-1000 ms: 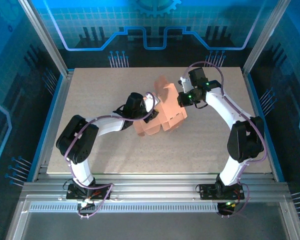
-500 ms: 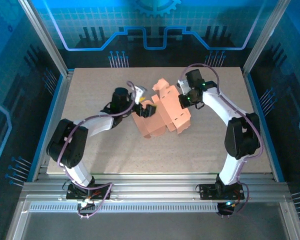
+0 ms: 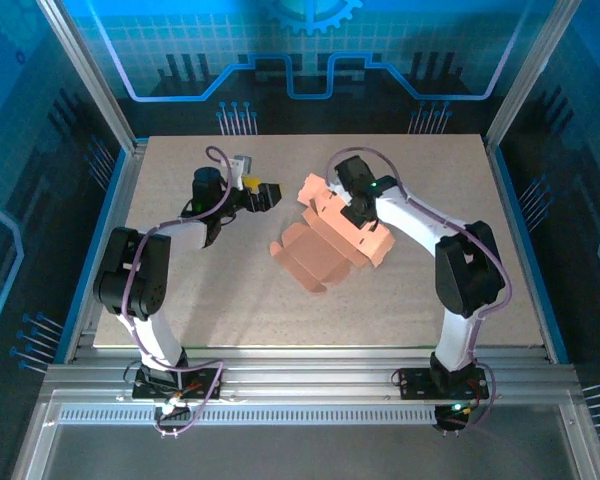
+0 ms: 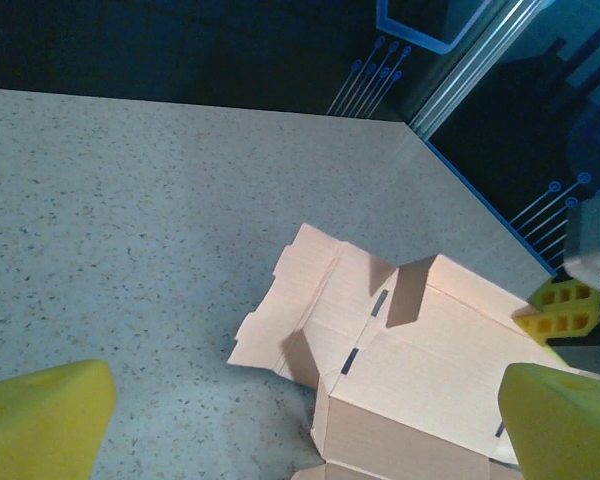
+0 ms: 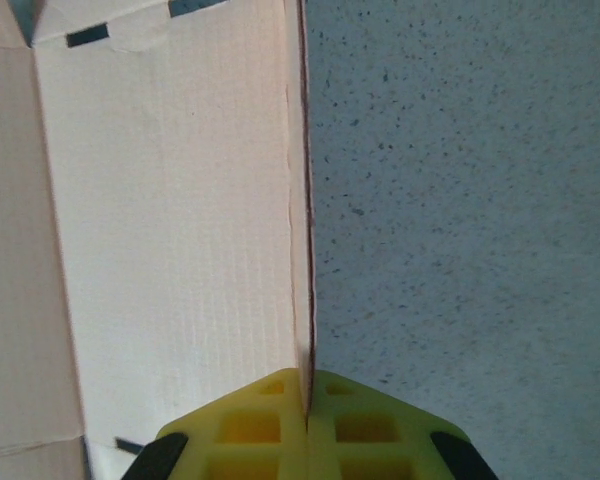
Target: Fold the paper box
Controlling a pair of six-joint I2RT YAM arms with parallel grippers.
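The paper box (image 3: pixel 310 262) is a salmon-orange die-cut sheet, partly folded, lying mid-table with some panels raised. My right gripper (image 3: pixel 358 210) is over its far right part, shut on the thin edge of an upright panel. In the right wrist view the yellow fingers (image 5: pixel 250 430) pinch that panel (image 5: pixel 170 220) edge-on. My left gripper (image 3: pixel 269 192) is left of the box and apart from it, open with nothing between its fingers. Its wrist view shows the wide-set yellow fingertips (image 4: pixel 40 420) and the box (image 4: pixel 430 350) ahead, with flaps spread on the table.
The speckled beige table (image 3: pixel 210 290) has bare room left of and in front of the box. Metal frame posts and blue panels wall in the table. The table's far corner (image 4: pixel 415 135) lies beyond the box in the left wrist view.
My left gripper let go of the box, opened wide and drew back to the left. The right gripper moved down with its panel, and the box shifted and spread flatter.
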